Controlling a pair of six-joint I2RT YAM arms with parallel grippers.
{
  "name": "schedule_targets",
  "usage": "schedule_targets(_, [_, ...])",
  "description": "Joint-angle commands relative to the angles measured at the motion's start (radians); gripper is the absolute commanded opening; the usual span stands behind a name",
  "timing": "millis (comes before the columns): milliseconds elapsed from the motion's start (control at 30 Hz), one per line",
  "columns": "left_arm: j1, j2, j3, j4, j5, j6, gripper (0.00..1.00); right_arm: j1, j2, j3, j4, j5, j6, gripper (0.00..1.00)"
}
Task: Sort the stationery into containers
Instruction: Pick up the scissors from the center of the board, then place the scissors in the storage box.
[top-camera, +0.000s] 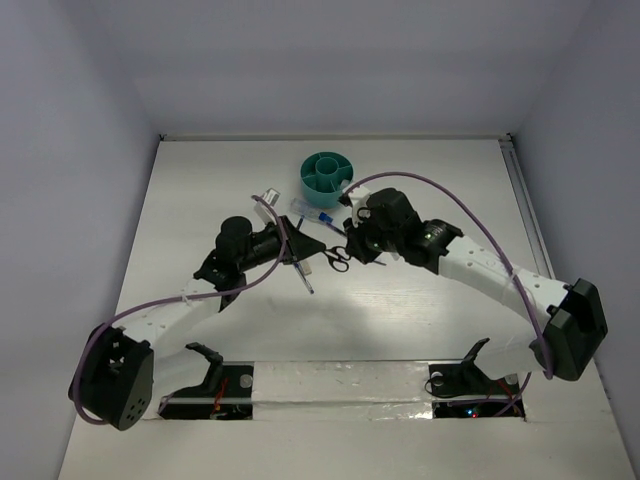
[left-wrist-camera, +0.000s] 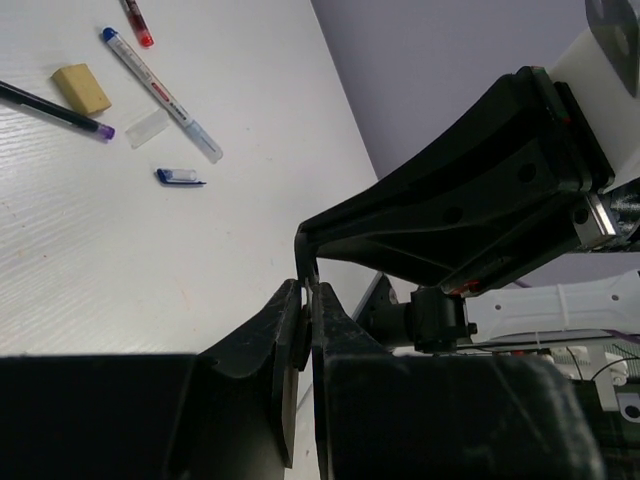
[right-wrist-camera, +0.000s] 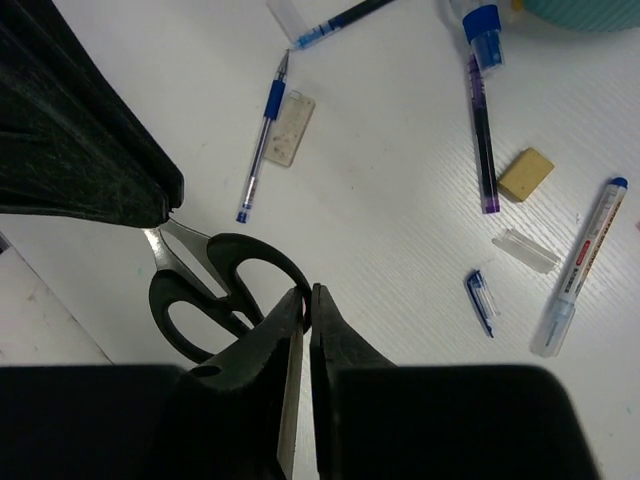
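Currently scissors (right-wrist-camera: 228, 245) held double: left pincer (left-wrist-camera: 307, 290) clamped on blade, right pincer (right-wrist-camera: 307, 296) clamped on handle loop; free one only once the other holds firm.

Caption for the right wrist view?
Black-handled steel scissors held by right gripper at a handle loop and left gripper at the blade; clear blue-grip pen and tan block eraser nearby.

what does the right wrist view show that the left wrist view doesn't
Only the right wrist: black scissors, a blue-grip pen, the teal cup's rim. Only the left wrist: a red pen. Both: tan eraser, white marker, dark pen, clear cap, small blue bit.
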Motion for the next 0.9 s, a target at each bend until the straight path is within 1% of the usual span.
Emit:
schedule_targets(0, [-0.003, -0.078, -0.032, 0.115, -0.011, -0.040, 0.00, 0.010, -0.053, 0.023, 0.082, 0.076, 0.056, 0.13])
schedule_targets(33, [-0.003, -0.115, -0.041, 0.128, -0.021, -0.047, 0.00, 0.010, -0.065, 0.010, 0.102, 0.073, 0.073, 0.23])
schedule_targets(67, [-0.003, -0.132, -0.040, 0.134, -0.041, -0.049, 0.00, 0.010, -0.089, -0.014, 0.138, 0.066, 0.102, 0.30])
schedule_targets(100, [-0.003, -0.149, -0.037, 0.131, -0.050, -0.041, 0.00, 0.010, -0.103, -0.023, 0.152, 0.066, 0.116, 0.39])
schedule_targets(300, [-0.003, -0.256, -0.015, 0.083, -0.139, -0.021, 0.00, 0.010, -0.217, -0.092, 0.250, 0.023, 0.211, 0.55])
schedule_targets(333, [-0.003, -0.279, -0.023, 0.086, -0.151, -0.028, 0.00, 0.010, -0.265, -0.111, 0.305, 0.012, 0.228, 0.61])
schedule_targets(367, [-0.003, -0.290, -0.028, 0.101, -0.174, -0.032, 0.00, 0.010, -0.292, -0.135, 0.345, -0.008, 0.265, 0.65])
schedule_targets(400, [-0.003, -0.301, -0.035, 0.115, -0.188, -0.038, 0.00, 0.010, -0.321, -0.196, 0.394, -0.028, 0.285, 0.73])
schedule_targets(433, [-0.003, -0.321, -0.055, 0.131, -0.199, -0.049, 0.00, 0.010, -0.367, -0.230, 0.437, -0.043, 0.305, 0.77])
schedule_targets(467, [-0.003, -0.332, -0.069, 0.184, -0.208, -0.072, 0.00, 0.010, -0.387, -0.262, 0.552, -0.060, 0.349, 0.80])
schedule_targets(533, [-0.003, -0.356, -0.116, 0.256, -0.225, -0.103, 0.00, 0.010, -0.413, -0.342, 0.690, -0.117, 0.388, 0.85])
schedule_targets(567, [-0.003, -0.361, -0.127, 0.317, -0.231, -0.138, 0.00, 0.010, -0.413, -0.356, 0.715, -0.126, 0.420, 0.87])
schedule_targets(633, [-0.003, -0.365, -0.153, 0.374, -0.231, -0.162, 0.00, 0.010, -0.406, -0.372, 0.750, -0.144, 0.437, 0.90])
schedule_targets(667, [-0.003, -0.364, -0.158, 0.411, -0.229, -0.170, 0.00, 0.010, -0.398, -0.387, 0.799, -0.155, 0.455, 0.90])
schedule_targets(767, [-0.003, -0.367, -0.166, 0.445, -0.226, -0.184, 0.00, 0.010, -0.378, -0.399, 0.913, -0.239, 0.489, 0.92])
schedule_targets(800, [-0.003, -0.365, -0.169, 0.454, -0.220, -0.190, 0.00, 0.010, -0.357, -0.395, 0.927, -0.270, 0.494, 0.91])
schedule_targets(833, [-0.003, -0.362, -0.169, 0.462, -0.216, -0.195, 0.00, 0.010, -0.346, -0.390, 0.941, -0.279, 0.503, 0.89])
schedule_targets(867, [-0.003, -0.362, -0.170, 0.479, -0.206, -0.198, 0.00, 0.010, -0.334, -0.385, 0.956, -0.284, 0.509, 0.88])
